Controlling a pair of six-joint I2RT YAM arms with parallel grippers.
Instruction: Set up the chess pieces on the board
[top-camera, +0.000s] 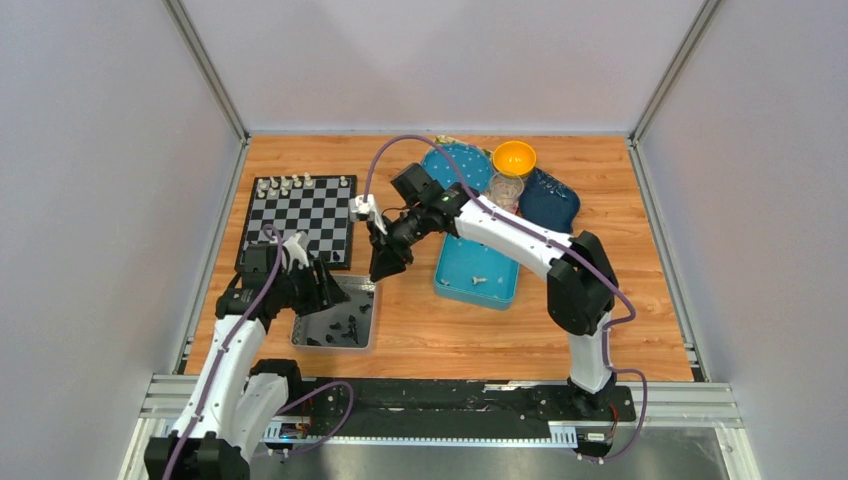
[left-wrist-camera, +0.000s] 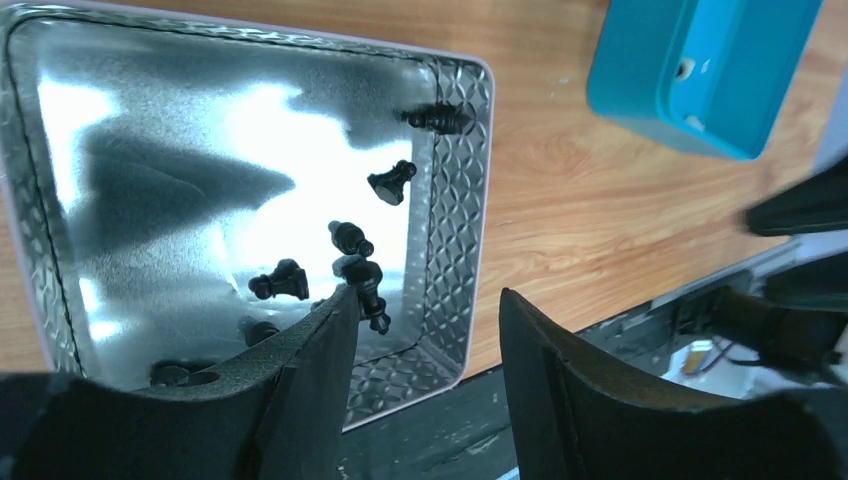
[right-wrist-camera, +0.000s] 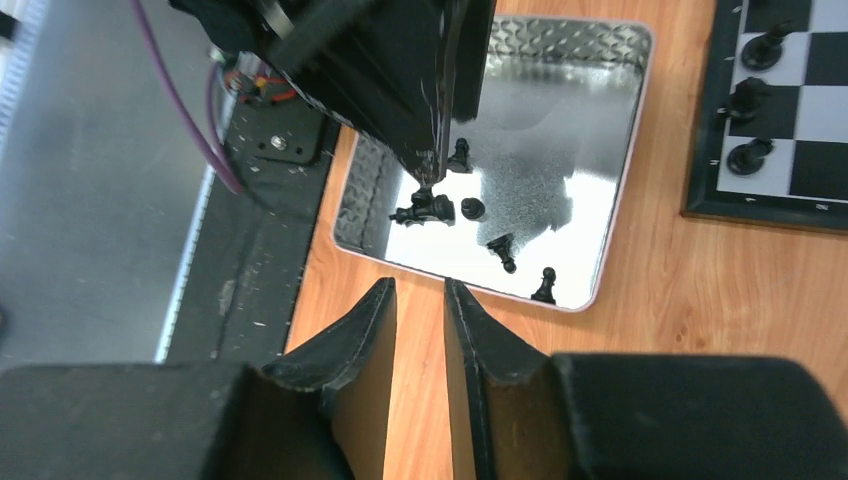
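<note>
Tabletop (top-camera: 620, 320): wooden, carrying the board and both trays
Chessboard (top-camera: 300, 215): far left of my workspace; a row of cream chessmen (top-camera: 300, 183) stands along its far edge with gaps, and three black chessmen (right-wrist-camera: 750, 95) stand at its near corner, so by my reckoning the setup is under halfway
Blue tray (top-camera: 460, 285): right of the board, with a few cream pieces (top-camera: 478, 279) lying loose in it
Silver tray (left-wrist-camera: 180, 200): just below the board, holding about half a dozen toppled black pieces (left-wrist-camera: 350, 238) waiting to be placed
Left jaws: spread wide over the silver tray and empty, one tip right by a black piece
Right jaws: barely parted, pinching nothing, hovering over bare wood beside the silver tray
</note>
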